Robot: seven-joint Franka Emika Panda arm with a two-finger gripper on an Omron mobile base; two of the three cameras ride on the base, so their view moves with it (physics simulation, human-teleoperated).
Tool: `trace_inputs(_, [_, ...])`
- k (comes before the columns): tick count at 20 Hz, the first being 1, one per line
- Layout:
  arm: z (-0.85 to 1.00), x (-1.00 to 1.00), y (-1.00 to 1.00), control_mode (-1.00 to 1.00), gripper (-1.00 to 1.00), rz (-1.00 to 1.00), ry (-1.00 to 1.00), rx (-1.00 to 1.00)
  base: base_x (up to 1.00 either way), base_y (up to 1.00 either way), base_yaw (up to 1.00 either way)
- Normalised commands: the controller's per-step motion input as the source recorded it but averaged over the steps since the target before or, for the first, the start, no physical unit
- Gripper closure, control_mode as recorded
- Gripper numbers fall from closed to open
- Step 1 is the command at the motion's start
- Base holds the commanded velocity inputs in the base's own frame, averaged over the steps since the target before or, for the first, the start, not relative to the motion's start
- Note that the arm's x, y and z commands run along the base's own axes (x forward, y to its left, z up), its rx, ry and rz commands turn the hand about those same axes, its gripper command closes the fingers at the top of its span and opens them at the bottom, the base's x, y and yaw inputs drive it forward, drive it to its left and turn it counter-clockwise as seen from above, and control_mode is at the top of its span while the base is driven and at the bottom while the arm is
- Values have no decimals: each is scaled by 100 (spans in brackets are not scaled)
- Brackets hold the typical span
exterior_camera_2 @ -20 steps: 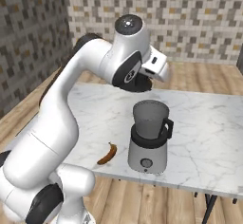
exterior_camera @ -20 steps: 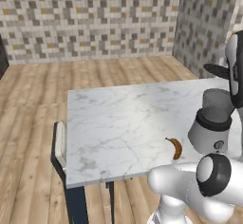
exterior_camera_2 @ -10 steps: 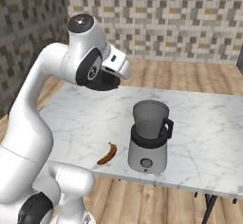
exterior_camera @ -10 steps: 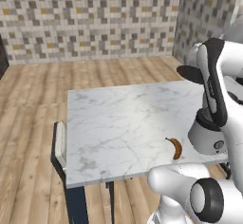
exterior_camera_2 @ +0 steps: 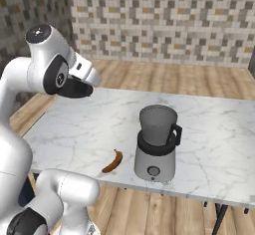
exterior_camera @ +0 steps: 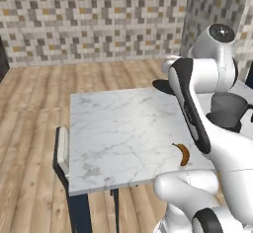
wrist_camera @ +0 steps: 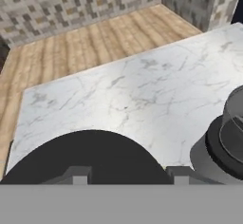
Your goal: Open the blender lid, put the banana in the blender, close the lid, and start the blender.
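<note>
The blender (exterior_camera_2: 156, 144) stands near the table's front edge, its dark jar open at the top; it also shows as the blender (exterior_camera: 227, 110) and at the right as the blender (wrist_camera: 227, 144). The blender lid (exterior_camera_2: 74, 87), a flat black disc, hangs above the table's left part, well to the left of the jar. My gripper (wrist_camera: 128, 176) is shut on it, and the lid (wrist_camera: 90, 156) spreads wide between the fingertips. The banana (exterior_camera_2: 113, 161) lies on the marble just left of the blender base, seen again as the banana (exterior_camera: 183, 154).
The white marble table (exterior_camera: 113, 128) stands on a wood floor, with tiled walls behind. A chair (exterior_camera: 62, 150) is pushed against the table's left side. My own arm rises between the left base camera and the blender.
My arm has swung left, away from above the blender jar, carrying the black lid out over the left part of the table. The blender and banana have not moved.
</note>
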Motion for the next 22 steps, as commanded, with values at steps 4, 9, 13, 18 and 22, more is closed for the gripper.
trace_inputs(4, [-24, 14, 69, -100, 100, 4, 8, -2, 0, 0, 0])
trace_inputs(9, [-25, 32, 46, -100, 100, 2, 13, 0, 0, 0, 0])
trace_inputs(13, [-32, 35, 23, -100, 100, 3, 14, 0, 0, 0, 0])
trace_inputs(18, [-38, 29, 21, -100, 100, 4, 13, 0, 0, 0, 0])
trace_inputs(22, [-39, 20, 22, -100, 100, 4, 9, 0, 0, 0, 0])
